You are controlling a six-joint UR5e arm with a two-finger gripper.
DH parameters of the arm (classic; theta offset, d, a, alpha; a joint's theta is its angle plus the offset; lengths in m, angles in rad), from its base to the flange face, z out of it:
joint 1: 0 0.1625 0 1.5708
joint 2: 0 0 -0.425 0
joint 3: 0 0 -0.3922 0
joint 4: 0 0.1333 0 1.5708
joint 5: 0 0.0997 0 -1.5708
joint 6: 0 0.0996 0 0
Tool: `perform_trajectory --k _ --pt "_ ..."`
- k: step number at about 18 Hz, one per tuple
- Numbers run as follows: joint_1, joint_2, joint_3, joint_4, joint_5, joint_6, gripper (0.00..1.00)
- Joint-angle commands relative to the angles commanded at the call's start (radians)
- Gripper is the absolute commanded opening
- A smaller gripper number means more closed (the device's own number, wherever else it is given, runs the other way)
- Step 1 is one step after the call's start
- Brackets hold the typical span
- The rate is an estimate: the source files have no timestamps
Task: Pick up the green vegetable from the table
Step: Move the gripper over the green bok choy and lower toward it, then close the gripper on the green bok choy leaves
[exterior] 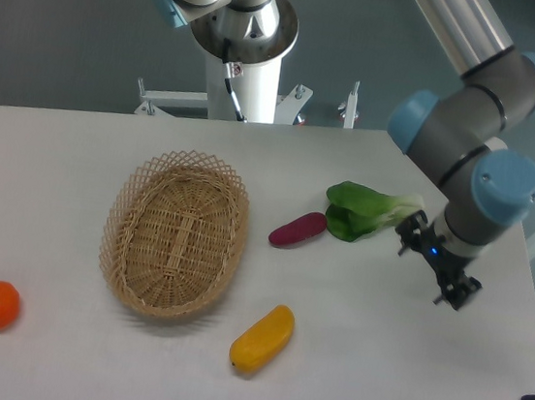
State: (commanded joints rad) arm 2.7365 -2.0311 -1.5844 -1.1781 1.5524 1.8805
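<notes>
Green vegetable point(365, 212) just beside gripper point(431, 264)

Green vegetable point(362, 211) on table point(77, 157), tool point(435, 269) right.

you have the green vegetable point(368, 211) lying flat on the table point(76, 167), right of centre toward the far edge. its dark green floppy leaves spread to the left, and its pale whitish-green stem end points right. nothing grips it. the table is a wide, flat white top; one rounded corner shows at the near right.
</notes>
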Motion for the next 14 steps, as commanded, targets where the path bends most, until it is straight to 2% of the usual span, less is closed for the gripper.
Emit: perform_trajectory --k 4,7,9,14 --pt "-0.001 0.028 -0.058 -0.002 0.012 0.005 1.00" --pt "-0.003 0.052 -0.118 0.000 0.119 0.032 1.00" --pt "0.000 0.061 -0.169 0.015 0.130 0.043 1.00" --pt "0.014 0.072 -0.284 0.204 0.137 0.081 1.00"
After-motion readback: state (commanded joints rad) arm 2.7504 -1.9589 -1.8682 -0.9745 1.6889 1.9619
